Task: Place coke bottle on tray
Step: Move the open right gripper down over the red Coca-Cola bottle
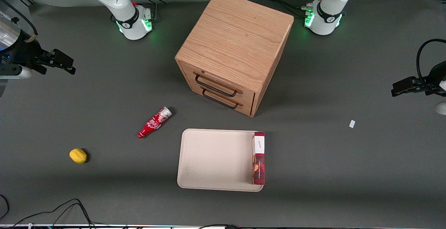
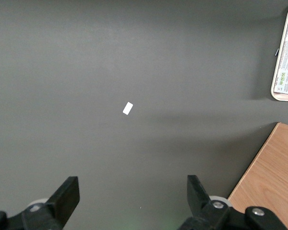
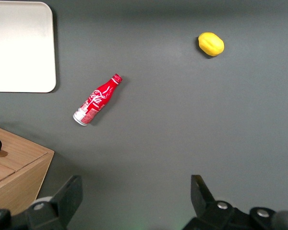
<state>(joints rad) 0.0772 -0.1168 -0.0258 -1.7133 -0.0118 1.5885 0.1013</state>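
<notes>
The coke bottle (image 1: 155, 121) lies on its side on the grey table, beside the tray's corner on the working arm's side, silvery base toward the cabinet. It also shows in the right wrist view (image 3: 97, 99). The beige tray (image 1: 216, 159) lies flat in front of the cabinet, nearer the front camera; its corner shows in the right wrist view (image 3: 19, 48). My gripper (image 1: 68, 66) hangs open and empty above the table at the working arm's end, well apart from the bottle. In the right wrist view the gripper (image 3: 134, 194) has only bare table between its fingers.
A red rectangular box (image 1: 259, 157) lies along the tray's edge toward the parked arm. A wooden drawer cabinet (image 1: 237, 47) stands mid-table, its corner in the right wrist view (image 3: 14, 167). A lemon (image 1: 78, 155) (image 3: 211, 44) lies toward the working arm's end. A white scrap (image 1: 352, 123) lies toward the parked arm's end.
</notes>
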